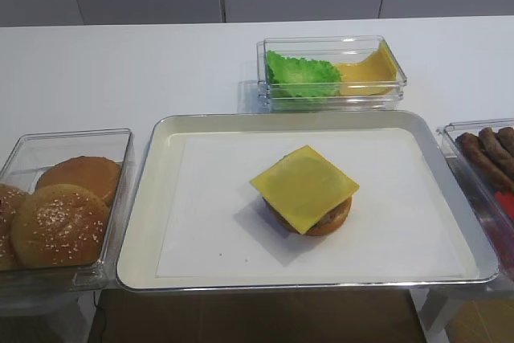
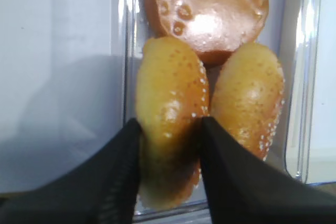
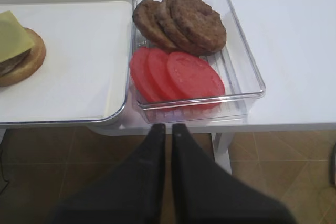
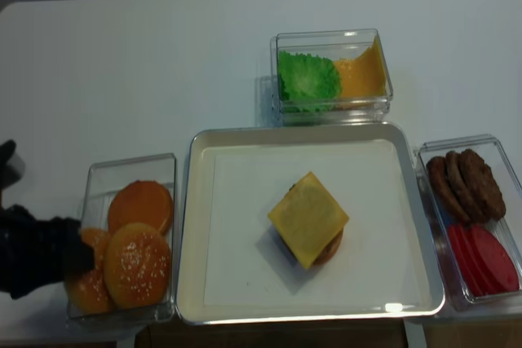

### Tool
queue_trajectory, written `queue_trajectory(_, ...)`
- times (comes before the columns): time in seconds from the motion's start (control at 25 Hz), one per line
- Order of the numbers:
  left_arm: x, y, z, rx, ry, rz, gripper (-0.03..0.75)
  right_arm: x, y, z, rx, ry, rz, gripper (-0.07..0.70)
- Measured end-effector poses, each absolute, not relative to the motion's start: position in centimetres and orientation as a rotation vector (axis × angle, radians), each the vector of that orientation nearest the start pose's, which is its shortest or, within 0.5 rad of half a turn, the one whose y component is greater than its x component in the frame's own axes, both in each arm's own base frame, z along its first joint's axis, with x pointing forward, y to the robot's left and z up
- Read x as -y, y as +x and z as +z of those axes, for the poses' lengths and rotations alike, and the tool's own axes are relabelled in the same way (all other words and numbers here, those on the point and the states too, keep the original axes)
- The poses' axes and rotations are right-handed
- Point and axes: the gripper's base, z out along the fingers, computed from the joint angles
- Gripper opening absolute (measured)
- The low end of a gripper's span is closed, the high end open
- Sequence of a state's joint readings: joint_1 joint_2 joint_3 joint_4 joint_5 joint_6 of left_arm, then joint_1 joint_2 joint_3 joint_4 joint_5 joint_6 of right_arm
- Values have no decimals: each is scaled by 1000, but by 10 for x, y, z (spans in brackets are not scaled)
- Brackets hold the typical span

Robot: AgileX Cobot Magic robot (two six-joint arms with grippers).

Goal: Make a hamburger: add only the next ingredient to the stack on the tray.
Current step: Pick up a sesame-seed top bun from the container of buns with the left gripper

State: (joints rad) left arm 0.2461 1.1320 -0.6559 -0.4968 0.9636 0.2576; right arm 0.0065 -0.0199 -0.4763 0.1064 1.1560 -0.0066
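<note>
Next ingredient (image 2: 170, 119): domed golden-brown bun top, pale sesame seeds; 1 of 2 seeded tops side by side, apparently tipped on edge, though the wrist view is too close to be sure.
Stack (image 1: 305, 190): round brown bun base, dark patty barely showing, 1 square yellow cheese slice on top, corners overhanging.
Tray (image 1: 161, 198): silver, raised rim, white paper lining; stack sits near the centre.
</note>
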Motion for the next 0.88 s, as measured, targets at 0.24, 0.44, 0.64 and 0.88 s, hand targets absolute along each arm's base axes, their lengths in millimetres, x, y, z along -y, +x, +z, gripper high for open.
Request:
queue_trajectory(0.24, -9, 184, 244, -2751, -311, -518, 230, -9, -10, 263, -2141, -25, 129, 27)
queue_trajectory(0.44, -9, 183, 244, -2757, -274, -516, 225, -9, -10, 263, -2141, -25, 129, 27)
queue_trajectory(0.64, -9, 183, 245, -2759, -267, -520, 223, -9, -10, 263, -2141, -25, 129, 27)
queue_trajectory(0.88, -4, 184, 247, -2737, -243, -596, 182, -9, -10, 263, -2141, -25, 129, 27)
